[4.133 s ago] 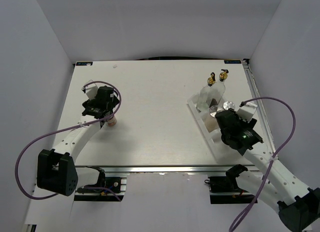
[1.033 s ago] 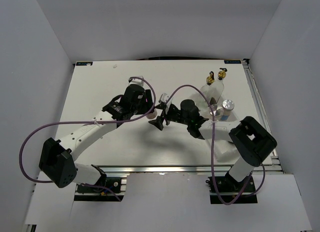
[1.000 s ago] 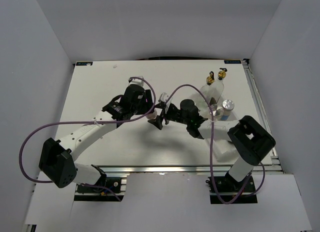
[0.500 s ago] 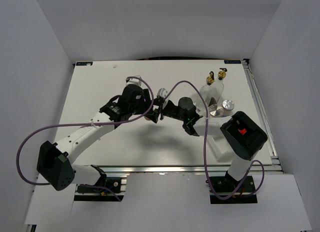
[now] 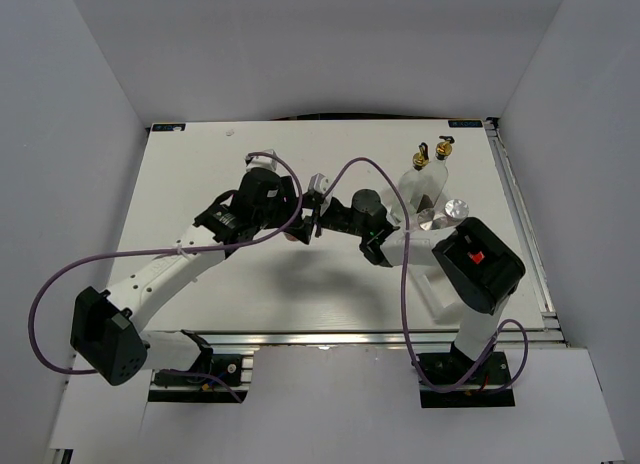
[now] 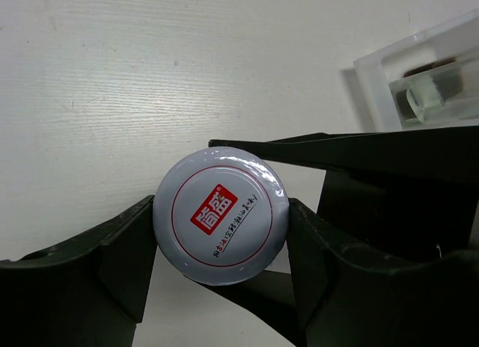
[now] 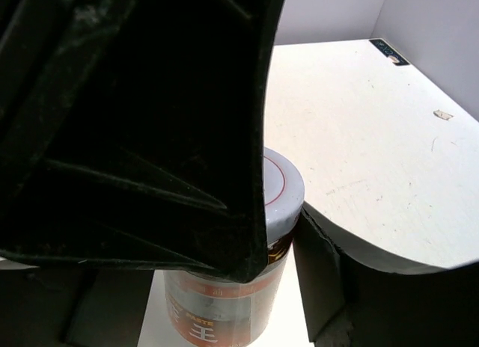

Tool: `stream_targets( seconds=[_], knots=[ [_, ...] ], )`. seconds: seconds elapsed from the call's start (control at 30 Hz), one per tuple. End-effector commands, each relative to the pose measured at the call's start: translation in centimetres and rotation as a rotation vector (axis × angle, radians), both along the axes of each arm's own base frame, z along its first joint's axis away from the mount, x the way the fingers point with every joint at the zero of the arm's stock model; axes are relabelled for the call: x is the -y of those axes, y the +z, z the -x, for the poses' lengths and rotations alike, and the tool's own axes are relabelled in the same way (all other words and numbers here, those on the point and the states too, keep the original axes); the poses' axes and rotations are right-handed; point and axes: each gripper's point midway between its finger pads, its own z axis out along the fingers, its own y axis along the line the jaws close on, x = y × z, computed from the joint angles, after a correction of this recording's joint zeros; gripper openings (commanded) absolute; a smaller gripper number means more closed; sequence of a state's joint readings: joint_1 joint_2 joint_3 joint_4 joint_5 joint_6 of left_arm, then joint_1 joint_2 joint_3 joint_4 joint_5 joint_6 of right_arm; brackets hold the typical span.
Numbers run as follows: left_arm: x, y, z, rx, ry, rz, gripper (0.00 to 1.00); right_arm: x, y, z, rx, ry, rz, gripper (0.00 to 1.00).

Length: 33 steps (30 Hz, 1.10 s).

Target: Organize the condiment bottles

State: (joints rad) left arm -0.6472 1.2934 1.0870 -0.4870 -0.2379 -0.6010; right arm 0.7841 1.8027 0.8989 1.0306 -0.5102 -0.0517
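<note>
**Small jar held at mid-table, both grippers on it**

Item under inspection: the small white-lidded jar. It has a round white lid with a red ring and a red label, and an orange-printed body. In the overhead view it sits just left of frame centre, over the white table, where the two arms meet.

Left gripper: jaws closed on the jar. In the left wrist view its black fingers press the lid's rim from the left and right of the frame, with the lid centred between them.

Right gripper: jaws set crosswise to the left pair and drawn in against the same jar. In the left wrist view one of its fingers lies along the lid's upper edge, touching it, and the other shows just below the lid. In the right wrist view one finger is at the lower left of the frame, beside the jar. The other finger bears on the jar's side under the lid, at lower right.

The jar's base is clear of the table.

Other items: two tall clear glass bottles with gold-and-black pourers stand at upper right of the overhead view. A silver-capped shaker stands just beside them, well apart from the held jar.
</note>
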Motion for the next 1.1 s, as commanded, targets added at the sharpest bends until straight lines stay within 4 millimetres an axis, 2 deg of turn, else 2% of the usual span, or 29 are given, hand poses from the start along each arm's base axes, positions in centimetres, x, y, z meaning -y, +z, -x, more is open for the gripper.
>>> stream_targets(
  seconds=[0.0, 0.07, 0.1, 0.13, 0.17, 0.2, 0.23, 0.27, 0.3, 0.4, 0.43, 0.5, 0.53, 0.57, 0.6, 0.63, 0.67, 0.73, 0.77, 0.8, 0.83, 0.87, 0.9, 0.93, 0.97, 1.0, 1.03, 1.07],
  knots=[
    [2.4, 5.5, 0.3, 0.129, -0.077, 0.139, 0.0, -1.0, 3.0, 0.0, 0.033, 0.006, -0.088, 0.27],
    [2.4, 5.6, 0.3, 0.131, -0.075, 0.139, 0.02, -0.7, 3.2, -0.1, 0.046, -0.014, -0.106, 0.16],
    [2.2, 5.7, 0.2, 0.135, -0.068, 0.137, 0.07, -0.4, 3.5, 0.0, 0.055, -0.02, -0.116, 0.06],
    [2.2, 5.7, 0.2, 0.136, -0.066, 0.136, 0.16, -0.2, 3.6, 0.1, 0.056, -0.026, -0.119, 0.04],
    [2.1, 5.8, 0.1, 0.137, -0.061, 0.136, 0.57, -0.1, 4.0, 0.2, 0.063, -0.03, -0.128, 0.02],
    [1.9, 5.9, 0.0, 0.143, -0.046, 0.133, 0.83, 0.2, 3.6, 0.3, 0.057, -0.034, -0.121, 0.0],
    [1.8, 5.8, -0.1, 0.142, -0.036, 0.127, 0.98, 0.4, 3.5, 0.5, 0.055, -0.037, -0.121, 0.0],
    [1.5, 5.7, -0.1, 0.14, -0.024, 0.118, 0.98, 0.6, 3.9, 0.6, 0.061, -0.043, -0.128, 0.0],
    [1.2, 5.8, -0.3, 0.144, -0.004, 0.109, 0.98, 1.0, 3.3, 0.8, 0.049, -0.049, -0.117, 0.0],
    [0.8, 6.1, -0.6, 0.149, 0.022, 0.096, 0.98, 1.8, 3.5, 0.8, 0.042, -0.087, -0.118, 0.0],
    [0.4, 6.1, -0.9, 0.155, 0.046, 0.084, 0.98, 2.4, 2.7, 1.0, 0.03, -0.103, -0.105, 0.0],
    [-0.1, 6.5, -1.4, 0.166, 0.085, 0.075, 0.98, 3.6, 3.4, 0.9, 0.033, -0.16, -0.122, 0.0],
    [-0.7, 6.6, -1.8, 0.178, 0.125, 0.057, 0.98, 4.5, 2.6, 1.1, 0.018, -0.188, -0.11, 0.0],
    [-1.0, 6.5, -2.3, 0.18, 0.147, 0.044, 0.98, 5.7, 4.0, 1.0, 0.032, -0.241, -0.14, 0.0],
    [-1.4, 6.4, -2.7, 0.178, 0.17, 0.033, 0.98, 6.4, 4.1, 1.1, 0.026, -0.268, -0.139, 0.0],
    [-1.6, 6.3, -3.1, 0.178, 0.183, 0.024, 0.98, 7.7, 2.9, 1.4, 0.0, -0.308, -0.117, 0.0],
    [-1.5, 5.9, -3.6, 0.173, 0.185, 0.011, 0.98, 9.3, 3.9, 1.3, -0.023, -0.382, -0.142, 0.0],
    [-2.1, 6.0, -4.6, 0.192, 0.199, 0.003, 0.98, 11.6, 3.3, 1.4, -0.05, -0.469, -0.134, 0.0],
    [-2.5, 5.4, -5.1, 0.185, 0.215, -0.003, 0.98, 14.4, 2.4, 1.4, -0.089, -0.586, -0.127, 0.0],
    [-3.8, 5.1, -5.9, 0.179, 0.244, -0.003, 0.98, 15.9, 1.8, 1.4, -0.116, -0.647, -0.126, 0.0],
    [-3.1, 5.1, -6.3, 0.175, 0.203, 0.043, 0.98, 18.2, 3.1, 1.5, -0.145, -0.737, -0.2, 0.0],
    [-3.2, 4.7, -6.6, 0.167, 0.196, 0.069, 0.98, 19.8, 1.3, 2.0, -0.172, -0.786, -0.176, 0.0],
    [-4.3, 3.3, -7.2, 0.144, 0.208, 0.081, 0.98, 20.9, 0.1, 2.1, -0.195, -0.832, -0.14, 0.0],
    [-4.2, 3.4, -7.7, 0.158, 0.196, 0.109, 0.98, 22.0, -0.3, 2.2, -0.203, -0.878, -0.131, 0.0],
    [-4.1, 2.9, -7.8, 0.149, 0.184, 0.117, 0.98, 24.3, 0.4, 2.0, -0.208, -0.983, -0.165, 0.0],
    [-4.7, 2.2, -8.0, 0.142, 0.198, 0.106, 0.98, 25.7, -1.4, 2.3, -0.243, -1.044, -0.099, 0.0],
    [-5.0, 1.9, -8.1, 0.14, 0.202, 0.096, 0.98, 27.9, -0.6, 2.3, -0.246, -1.146, -0.149, 0.0],
    [-5.3, 1.7, -8.2, 0.14, 0.21, 0.079, 0.98, 28.9, -0.9, 2.5, -0.261, -1.183, -0.163, 0.0]
  ],
)
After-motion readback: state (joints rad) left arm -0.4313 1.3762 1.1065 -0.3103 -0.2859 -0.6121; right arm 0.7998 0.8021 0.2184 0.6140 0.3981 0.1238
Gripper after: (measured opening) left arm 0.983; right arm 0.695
